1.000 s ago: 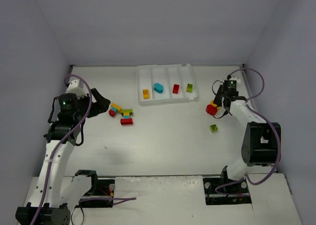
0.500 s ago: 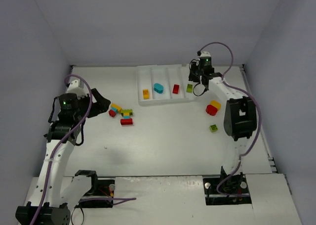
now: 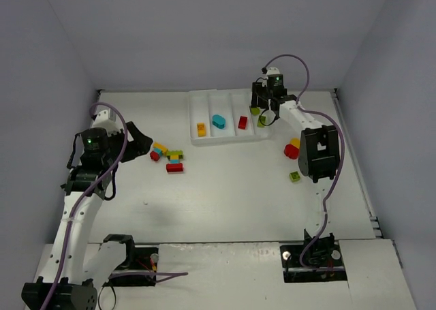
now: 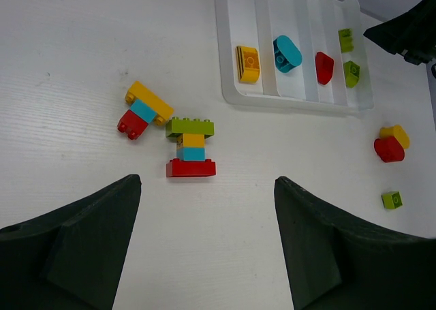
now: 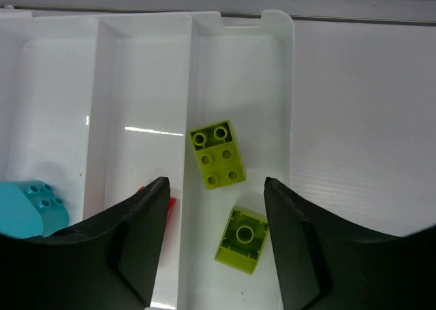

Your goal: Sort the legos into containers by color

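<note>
1. Left gripper (image 4: 204,187): it hangs above the white table (image 3: 225,194), nearest the arm bases. Its two dark, matt fingers stand wide apart with nothing between them. It is judged to be placed for a pick from the loose pile beyond.
2. Four-layer stack (image 4: 191,148): lime green, yellow, cyan and red bricks, apparently lying on its side. Just beside it is a smaller stack (image 4: 143,109) of yellow, cyan and red. Both are glossy hard plastic with studs. Because each mixes colours, they are judged to need pulling apart before sorting.
3. Right side of the table, well apart from the pile: a red rounded brick (image 4: 386,149) touches a yellow rounded brick (image 4: 396,134). A small green cube (image 4: 391,200) lies alone nearer the bases. None of these is sorted yet.
4. White tray (image 4: 228,51): smooth moulded plastic with four long parallel compartments divided by thin walls.
   - From left, the compartments hold a yellow-orange brick (image 4: 248,63), a cyan rounded brick (image 4: 287,53) and a red brick (image 4: 324,67).
   - There is one colour per compartment, so the scheme is set.
5. Rightmost compartment: a six-stud green brick (image 5: 218,155) and a single-stud green brick (image 5: 242,240) both lie skewed on the floor.
6. Right gripper (image 5: 212,187): it hovers farthest out, directly over that green compartment. The jaws are parted and hold nothing, a position that suits depositing green pieces.
</note>
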`<action>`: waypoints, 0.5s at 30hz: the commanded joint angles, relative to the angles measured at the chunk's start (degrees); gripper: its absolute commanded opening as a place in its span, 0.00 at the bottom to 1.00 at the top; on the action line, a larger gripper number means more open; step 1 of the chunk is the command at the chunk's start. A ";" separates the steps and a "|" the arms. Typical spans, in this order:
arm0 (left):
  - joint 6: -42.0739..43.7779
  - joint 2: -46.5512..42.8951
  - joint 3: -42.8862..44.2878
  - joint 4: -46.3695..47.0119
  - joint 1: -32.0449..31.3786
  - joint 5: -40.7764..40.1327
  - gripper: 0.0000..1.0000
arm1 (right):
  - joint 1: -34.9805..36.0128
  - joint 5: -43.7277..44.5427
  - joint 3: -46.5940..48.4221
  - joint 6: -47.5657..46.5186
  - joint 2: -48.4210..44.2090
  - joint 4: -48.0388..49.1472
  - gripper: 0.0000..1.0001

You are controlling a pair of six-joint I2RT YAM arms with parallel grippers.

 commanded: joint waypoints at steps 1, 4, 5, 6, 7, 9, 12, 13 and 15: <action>-0.06 0.26 2.07 3.56 0.15 0.84 0.73 | -0.04 -0.29 1.99 -0.33 -1.92 2.71 0.59; -0.14 0.34 2.08 3.47 0.15 1.02 0.73 | -0.04 -0.37 0.06 0.20 -3.41 2.71 0.65; -0.14 0.34 2.08 3.55 0.15 1.10 0.73 | -0.04 -0.02 -1.51 0.46 -4.12 2.79 0.65; -0.06 0.34 2.08 3.47 0.15 1.10 0.73 | -0.04 0.50 -2.75 0.99 -6.12 2.79 0.64; -0.05 0.17 2.08 3.47 0.15 1.10 0.73 | -0.04 1.64 -4.15 1.86 -7.54 2.88 0.64; 0.12 -0.01 1.99 3.55 0.15 1.10 0.73 | -0.04 3.40 -10.12 2.74 -12.79 3.15 0.64; 0.21 -0.36 2.08 3.56 0.15 1.28 0.73 | -0.21 9.37 -21.51 5.38 -22.27 3.23 0.63; 0.21 -0.53 2.16 3.64 0.15 1.28 0.73 | -0.39 10.60 -24.61 7.56 -25.01 3.15 0.63; 0.21 -0.80 2.08 3.73 0.15 1.46 0.73 | -1.44 13.95 -34.07 11.25 -32.81 2.45 0.64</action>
